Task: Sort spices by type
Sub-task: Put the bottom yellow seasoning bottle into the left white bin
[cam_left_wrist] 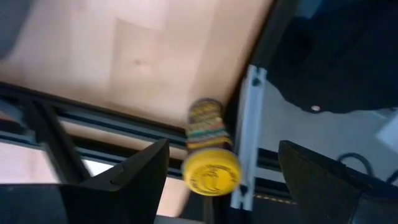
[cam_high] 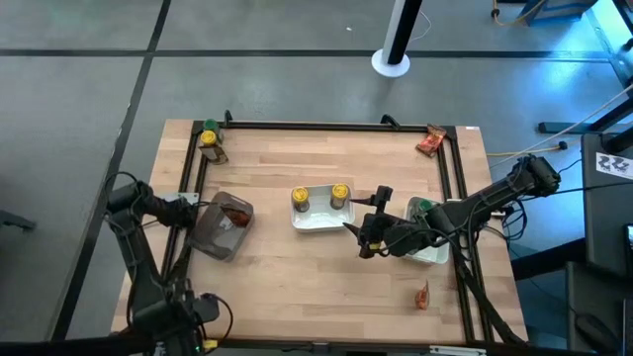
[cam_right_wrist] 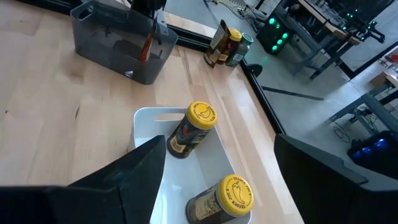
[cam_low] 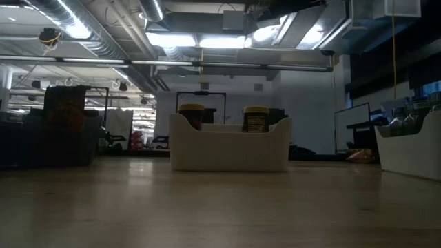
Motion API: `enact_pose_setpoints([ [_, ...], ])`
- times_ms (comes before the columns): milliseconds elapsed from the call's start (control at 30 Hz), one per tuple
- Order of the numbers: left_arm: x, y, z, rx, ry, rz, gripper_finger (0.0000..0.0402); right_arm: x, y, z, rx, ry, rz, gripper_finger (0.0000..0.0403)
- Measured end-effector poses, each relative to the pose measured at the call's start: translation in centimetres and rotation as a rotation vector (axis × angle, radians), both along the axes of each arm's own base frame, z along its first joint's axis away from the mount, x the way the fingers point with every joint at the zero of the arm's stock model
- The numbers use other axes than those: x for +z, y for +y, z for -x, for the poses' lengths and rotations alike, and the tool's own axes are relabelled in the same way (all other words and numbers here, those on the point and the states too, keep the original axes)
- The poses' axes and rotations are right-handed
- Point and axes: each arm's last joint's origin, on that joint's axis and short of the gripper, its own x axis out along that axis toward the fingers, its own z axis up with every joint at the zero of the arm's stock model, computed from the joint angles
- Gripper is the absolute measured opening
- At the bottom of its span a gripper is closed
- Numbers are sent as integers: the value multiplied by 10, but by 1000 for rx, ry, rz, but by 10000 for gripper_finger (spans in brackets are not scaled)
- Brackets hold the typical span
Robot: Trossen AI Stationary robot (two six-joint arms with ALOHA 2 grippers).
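Note:
Two yellow-lidded jars (cam_high: 301, 199) (cam_high: 339, 194) stand upright in the middle white tray (cam_high: 318, 222); the low view shows them too (cam_low: 191, 116) (cam_low: 255, 118). My right gripper (cam_high: 368, 220) hovers open just right of that tray, with both jars (cam_right_wrist: 193, 129) (cam_right_wrist: 225, 199) ahead of its fingers. A green-lidded jar (cam_high: 420, 208) sits in the right tray (cam_high: 435, 253). A yellow-lidded jar (cam_high: 211, 141) and a green-lidded jar (cam_high: 208, 126) stand at the far-left corner. My left gripper (cam_high: 194, 210) is open over the near-left corner of the frame, pointing down at another yellow-lidded jar.
Red-orange packets lie at the far-right corner (cam_high: 430, 141), near the right front edge (cam_high: 423, 295) and inside the grey bin (cam_high: 234, 216). A black frame rail (cam_high: 326, 126) runs around the tabletop. Bare wood stretches across the near half of the table.

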Motion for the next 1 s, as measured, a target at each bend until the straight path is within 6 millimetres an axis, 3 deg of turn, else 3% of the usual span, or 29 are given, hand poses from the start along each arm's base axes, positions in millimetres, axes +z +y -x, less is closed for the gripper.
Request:
enact_pose_setpoints([
  [433,-15,-22,25,-68,38,-25,285,0,0,0,1,1,2,299],
  [1000,-21,-24,44,-65,53,-81,285,-1,-14,-7,33,24,-68,299],
])
